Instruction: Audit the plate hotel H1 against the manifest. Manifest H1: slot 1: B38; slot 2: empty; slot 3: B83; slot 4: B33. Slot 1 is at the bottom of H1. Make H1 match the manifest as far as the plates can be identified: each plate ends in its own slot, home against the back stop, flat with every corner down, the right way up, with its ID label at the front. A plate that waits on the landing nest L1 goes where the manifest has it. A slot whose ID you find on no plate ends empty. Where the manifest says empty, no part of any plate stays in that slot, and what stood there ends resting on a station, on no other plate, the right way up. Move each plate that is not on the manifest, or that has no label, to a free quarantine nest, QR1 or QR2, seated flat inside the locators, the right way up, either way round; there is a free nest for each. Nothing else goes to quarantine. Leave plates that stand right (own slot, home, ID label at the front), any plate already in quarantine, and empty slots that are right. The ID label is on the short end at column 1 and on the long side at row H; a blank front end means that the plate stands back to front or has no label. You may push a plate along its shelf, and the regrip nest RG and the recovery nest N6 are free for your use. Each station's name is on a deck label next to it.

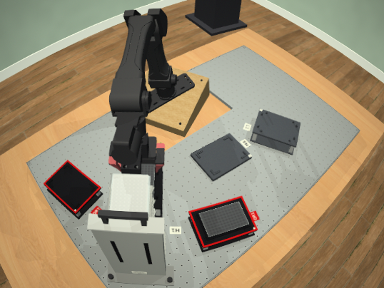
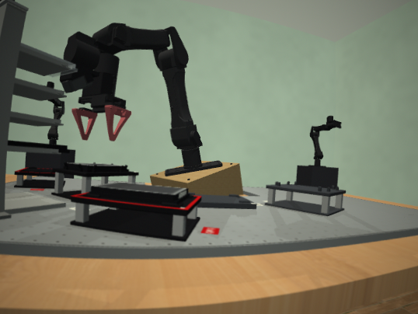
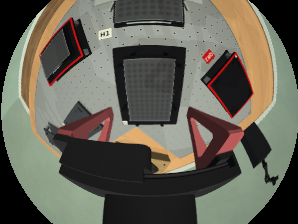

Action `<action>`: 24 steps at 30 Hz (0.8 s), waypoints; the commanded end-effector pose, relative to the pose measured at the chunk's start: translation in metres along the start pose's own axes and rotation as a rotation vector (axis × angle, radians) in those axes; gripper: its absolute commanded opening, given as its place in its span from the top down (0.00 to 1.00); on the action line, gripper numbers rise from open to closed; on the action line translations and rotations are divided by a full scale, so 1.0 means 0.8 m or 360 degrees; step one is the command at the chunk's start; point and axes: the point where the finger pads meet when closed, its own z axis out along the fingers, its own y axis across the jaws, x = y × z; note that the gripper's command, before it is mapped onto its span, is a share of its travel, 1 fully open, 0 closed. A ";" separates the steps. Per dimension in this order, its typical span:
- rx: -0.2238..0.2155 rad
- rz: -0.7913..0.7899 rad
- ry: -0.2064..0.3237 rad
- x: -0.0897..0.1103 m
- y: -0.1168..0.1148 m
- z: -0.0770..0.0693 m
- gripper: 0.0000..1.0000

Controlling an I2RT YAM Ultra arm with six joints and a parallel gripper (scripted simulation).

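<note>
My gripper (image 2: 101, 125) (image 3: 150, 111) (image 1: 137, 163) is open and empty. It hangs well above a dark well plate (image 2: 96, 168) (image 3: 150, 87) that lies flat on a raised nest (image 2: 59, 179) right in front of the plate hotel H1 (image 1: 128, 242) (image 2: 8, 97) (image 3: 148, 11). The red fingers stand either side of the plate's near end in the wrist view and touch nothing. A second plate (image 1: 223, 218) (image 2: 141, 191) (image 3: 59, 48) lies flat in a red-bordered quarantine nest (image 1: 198, 227) (image 2: 132, 202). The hotel's upper shelves (image 2: 39, 62) look bare from the side. Its lowest level shows something dark that I cannot identify.
The other red-bordered quarantine nest (image 1: 51, 182) (image 3: 229, 84) is bare. The flat regrip nest (image 1: 221, 155) and the raised landing nest L1 (image 1: 276, 128) (image 2: 304, 192) stand bare to the right. The arm's wooden base block (image 1: 189, 107) (image 2: 210, 180) is behind.
</note>
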 end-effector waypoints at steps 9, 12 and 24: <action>-0.0001 0.0000 0.0004 0.003 0.001 -0.032 0.00; -0.0001 0.0000 0.0004 0.003 0.001 -0.042 0.00; -0.0001 0.0000 0.0004 0.003 0.001 -0.075 0.00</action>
